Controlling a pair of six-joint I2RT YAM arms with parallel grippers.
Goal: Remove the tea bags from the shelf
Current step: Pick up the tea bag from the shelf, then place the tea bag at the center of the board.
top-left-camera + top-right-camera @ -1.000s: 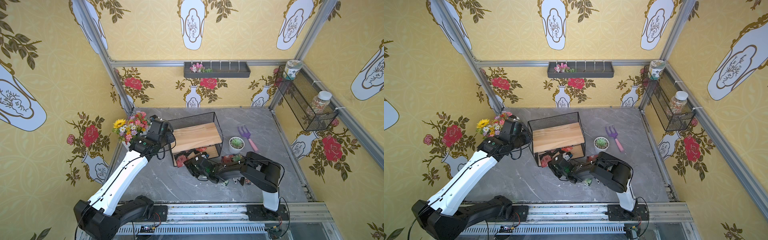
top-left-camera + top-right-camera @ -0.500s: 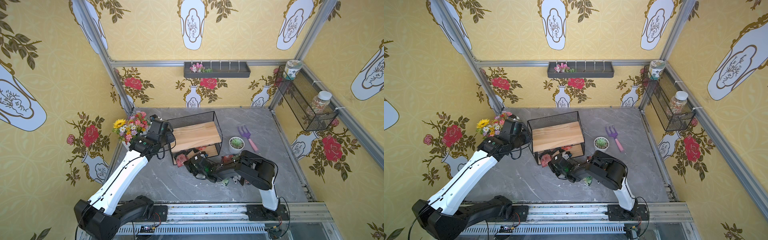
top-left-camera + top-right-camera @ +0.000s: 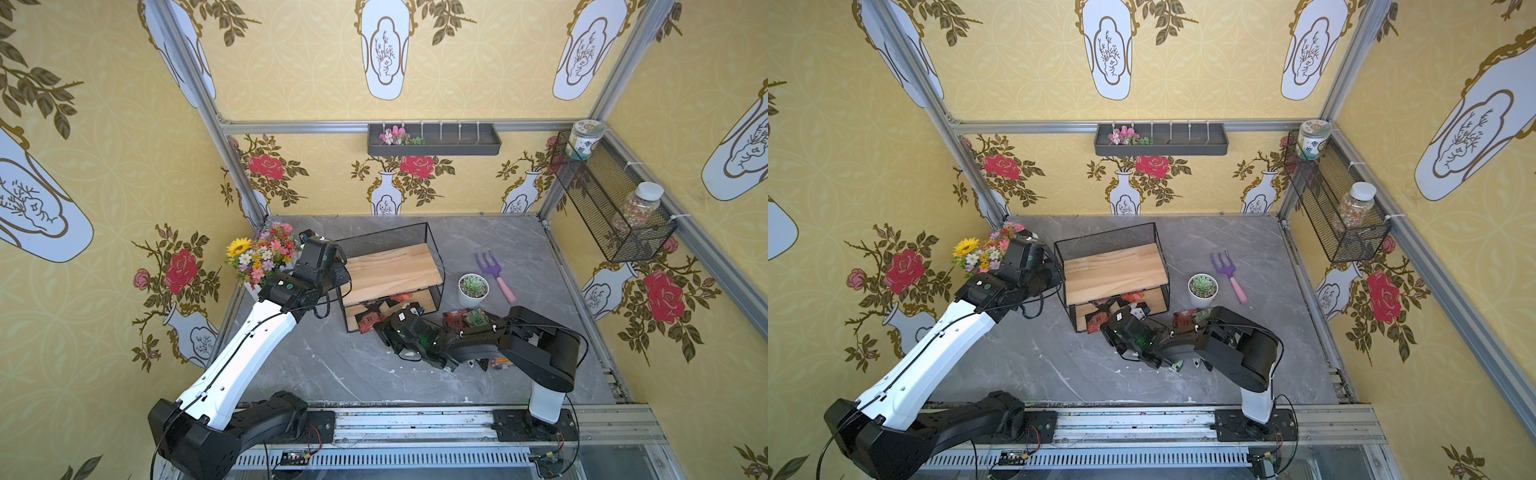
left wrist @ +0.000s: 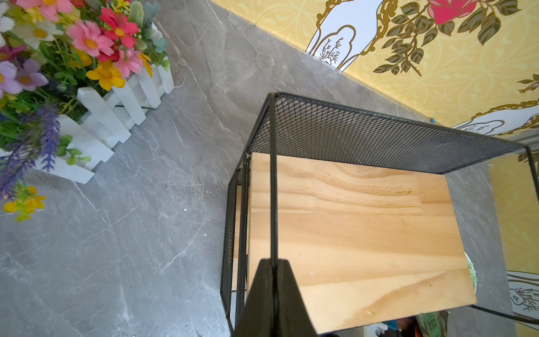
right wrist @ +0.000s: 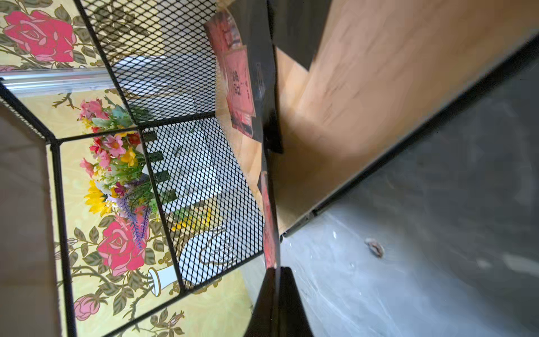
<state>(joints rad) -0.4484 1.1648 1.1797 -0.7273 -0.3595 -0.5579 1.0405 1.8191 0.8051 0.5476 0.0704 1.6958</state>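
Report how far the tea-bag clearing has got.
Done: several tea bags lie on the table beside the shelf. In hand: the left gripper clamps the shelf's frame; the right gripper is shut on a red sachet at the lower board's front edge. Left: more sachets on that board.

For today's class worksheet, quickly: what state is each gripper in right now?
Left gripper: jaws closed on the shelf, at its wire frame.
Right gripper: jaws closed on a red tea bag, seen edge-on.
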